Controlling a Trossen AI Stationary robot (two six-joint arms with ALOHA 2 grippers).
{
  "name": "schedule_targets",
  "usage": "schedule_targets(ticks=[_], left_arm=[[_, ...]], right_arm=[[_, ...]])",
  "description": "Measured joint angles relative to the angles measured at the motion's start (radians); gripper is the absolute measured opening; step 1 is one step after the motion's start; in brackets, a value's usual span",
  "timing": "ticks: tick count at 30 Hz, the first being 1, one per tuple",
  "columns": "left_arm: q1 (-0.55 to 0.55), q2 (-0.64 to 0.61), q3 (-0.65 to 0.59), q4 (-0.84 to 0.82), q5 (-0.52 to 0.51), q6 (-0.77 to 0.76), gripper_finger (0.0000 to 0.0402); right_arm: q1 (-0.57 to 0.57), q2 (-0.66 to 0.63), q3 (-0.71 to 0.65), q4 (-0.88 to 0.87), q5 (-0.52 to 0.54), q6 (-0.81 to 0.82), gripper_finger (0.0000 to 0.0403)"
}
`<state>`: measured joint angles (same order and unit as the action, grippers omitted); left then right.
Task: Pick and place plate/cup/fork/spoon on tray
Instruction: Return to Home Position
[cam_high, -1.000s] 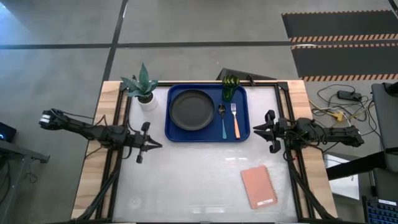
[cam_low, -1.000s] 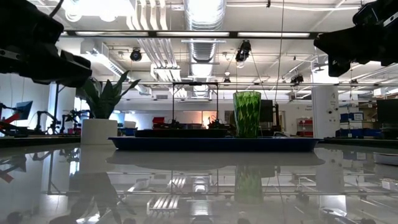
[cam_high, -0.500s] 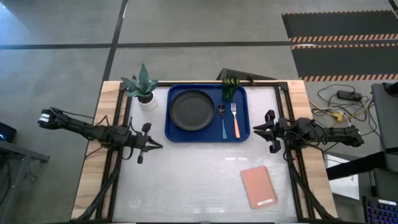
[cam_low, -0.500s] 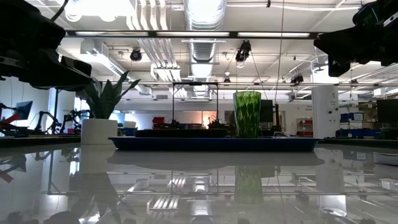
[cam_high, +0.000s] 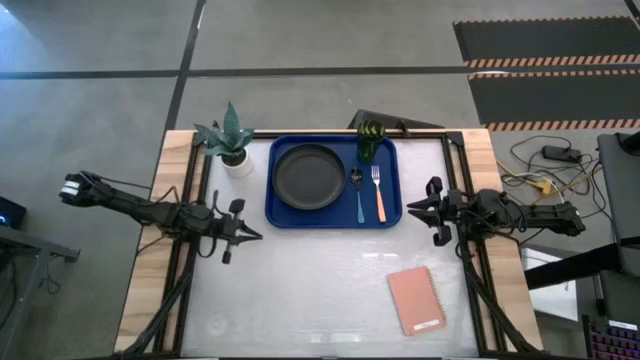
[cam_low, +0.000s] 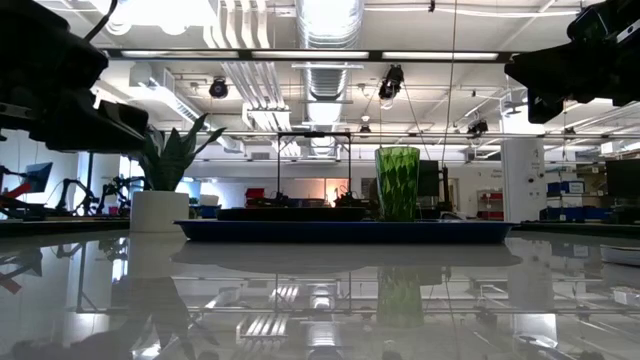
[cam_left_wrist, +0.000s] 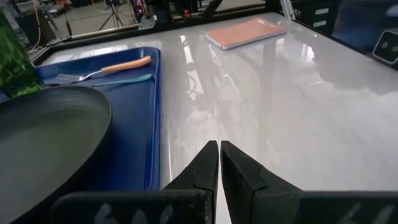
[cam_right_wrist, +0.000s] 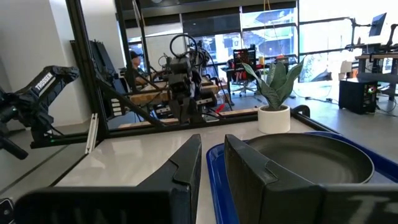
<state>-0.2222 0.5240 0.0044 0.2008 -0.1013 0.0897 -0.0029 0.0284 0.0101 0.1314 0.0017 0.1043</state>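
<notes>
The deep blue tray (cam_high: 390, 215) lies at the table's far middle. On it rest the black plate (cam_high: 308, 176) at its left, the green cup (cam_high: 371, 140) upright at its far right corner, and the blue-handled spoon (cam_high: 358, 190) and orange-handled fork (cam_high: 378, 192) side by side at its right. My left gripper (cam_high: 255, 234) is shut and empty, over the table just near-left of the tray. My right gripper (cam_high: 408, 207) is shut and empty, just off the tray's right edge. The left wrist view shows the plate (cam_left_wrist: 43, 137) and fork (cam_left_wrist: 112, 67).
A white pot with a green plant (cam_high: 230, 145) stands left of the tray's far corner. A pink notebook (cam_high: 416, 299) lies at the near right of the table. The near middle of the white tabletop (cam_high: 300, 290) is bare.
My left gripper has dipped a little, staying shut. The tray and the things on it have not moved.
</notes>
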Motion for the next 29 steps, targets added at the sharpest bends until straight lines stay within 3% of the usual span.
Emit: schedule_targets(ticks=[29], left_arm=[[0.0,0.073,0.0,0.0,0.0,0.0,0.0]], right_arm=[[0.0,0.0,0.0,0.0,0.0,0.0,0.006]])
